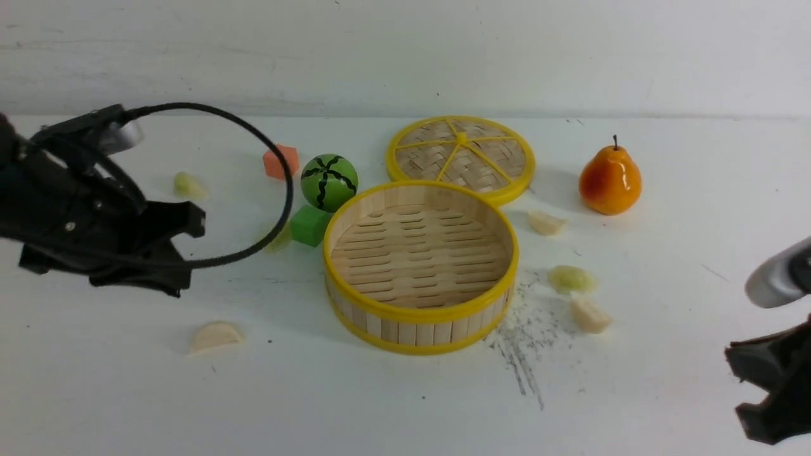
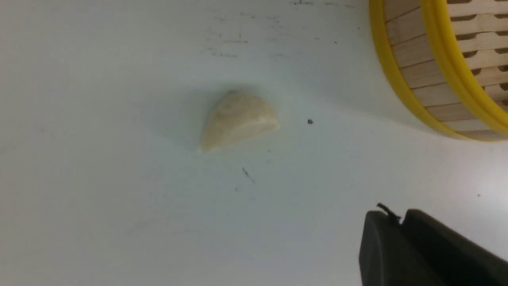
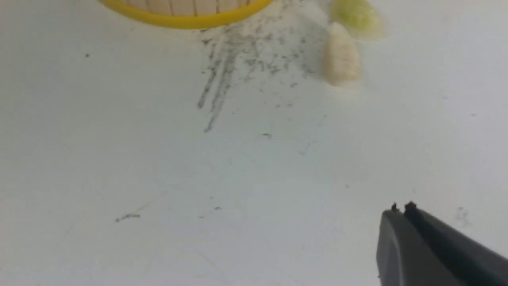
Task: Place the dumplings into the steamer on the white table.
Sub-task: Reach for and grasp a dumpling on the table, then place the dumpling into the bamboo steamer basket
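The steamer (image 1: 418, 313) stands empty at the middle of the white table (image 1: 405, 405). Several dumplings lie around it: cream ones (image 1: 216, 336) (image 1: 546, 223) (image 1: 590, 315) and pale green ones (image 1: 188, 185) (image 1: 279, 239) (image 1: 571, 279). My left gripper (image 1: 180, 256) hovers at the left, above and behind the front-left cream dumpling (image 2: 238, 119). Its fingers (image 2: 401, 216) are shut and hold nothing. My right gripper (image 1: 744, 386) sits shut at the front right corner. In its wrist view the tips (image 3: 401, 210) are well short of a cream dumpling (image 3: 340, 59) and a green one (image 3: 355, 18).
Behind the steamer lies a flat woven lid (image 1: 460, 157). A striped green ball (image 1: 329, 182), a green cube (image 1: 310, 225) and an orange cube (image 1: 280, 161) sit at its back left. An orange pear (image 1: 609, 180) stands at the back right. Dark scratch marks (image 1: 523, 335) spread beside the steamer.
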